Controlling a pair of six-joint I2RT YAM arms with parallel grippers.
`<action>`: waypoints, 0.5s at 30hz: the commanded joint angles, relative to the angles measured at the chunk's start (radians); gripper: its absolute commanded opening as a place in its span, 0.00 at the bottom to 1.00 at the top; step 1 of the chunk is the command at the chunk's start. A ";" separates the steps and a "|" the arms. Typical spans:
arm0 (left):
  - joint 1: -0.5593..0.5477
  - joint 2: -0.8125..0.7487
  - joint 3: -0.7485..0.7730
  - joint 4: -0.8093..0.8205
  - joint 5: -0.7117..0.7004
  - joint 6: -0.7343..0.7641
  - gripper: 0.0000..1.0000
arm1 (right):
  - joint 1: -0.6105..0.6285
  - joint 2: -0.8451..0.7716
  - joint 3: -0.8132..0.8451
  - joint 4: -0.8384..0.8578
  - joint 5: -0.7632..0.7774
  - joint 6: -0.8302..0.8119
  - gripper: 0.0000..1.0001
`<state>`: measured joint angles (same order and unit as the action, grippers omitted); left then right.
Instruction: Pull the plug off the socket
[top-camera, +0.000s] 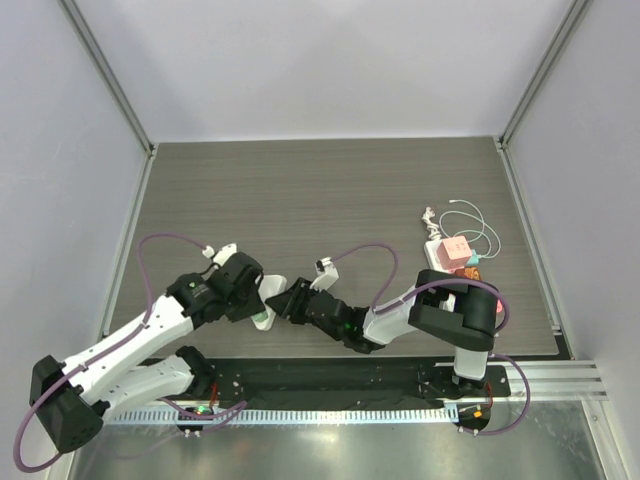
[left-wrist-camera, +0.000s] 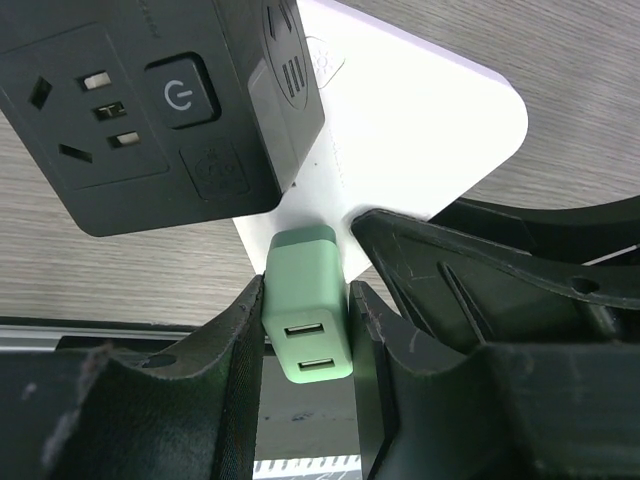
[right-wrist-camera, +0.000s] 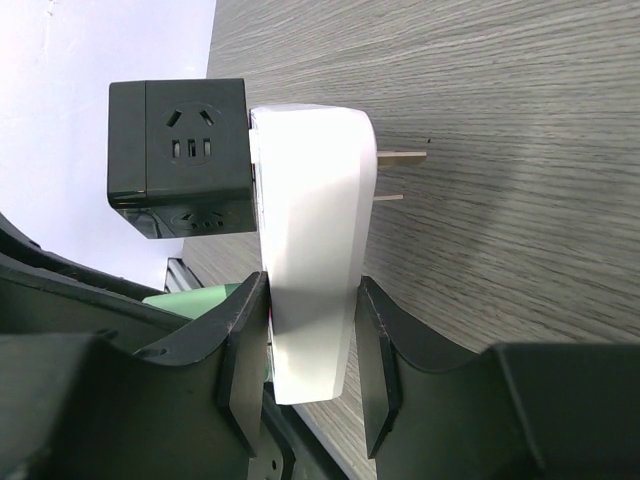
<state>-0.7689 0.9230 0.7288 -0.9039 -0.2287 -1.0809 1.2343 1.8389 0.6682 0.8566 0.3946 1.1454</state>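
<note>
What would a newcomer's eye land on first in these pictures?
Front and centre, the left fingers pinch a mint-green USB charger plug seated in a white rounded socket block, which the right fingers clamp. A black cube-shaped socket sits against the same block. At the far right lie a pink box and a white cable.

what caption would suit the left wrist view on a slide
Left tool grips the green plug seated in the white socket, black cube adapter beside it.

free: far table | blocked: pink box, cable at right; socket front centre
</note>
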 joint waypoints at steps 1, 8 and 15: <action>-0.015 -0.056 0.084 0.042 0.075 0.049 0.00 | -0.029 0.014 0.001 -0.171 0.098 -0.065 0.01; -0.015 -0.264 -0.012 0.088 0.081 0.041 0.00 | -0.050 0.025 -0.067 -0.030 0.053 -0.053 0.01; -0.012 -0.315 -0.025 0.002 0.057 0.024 0.00 | -0.050 0.028 -0.062 -0.039 0.052 -0.056 0.01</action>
<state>-0.7773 0.6174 0.6655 -0.9031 -0.1802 -1.0626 1.1961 1.8553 0.6167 0.8978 0.3828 1.1339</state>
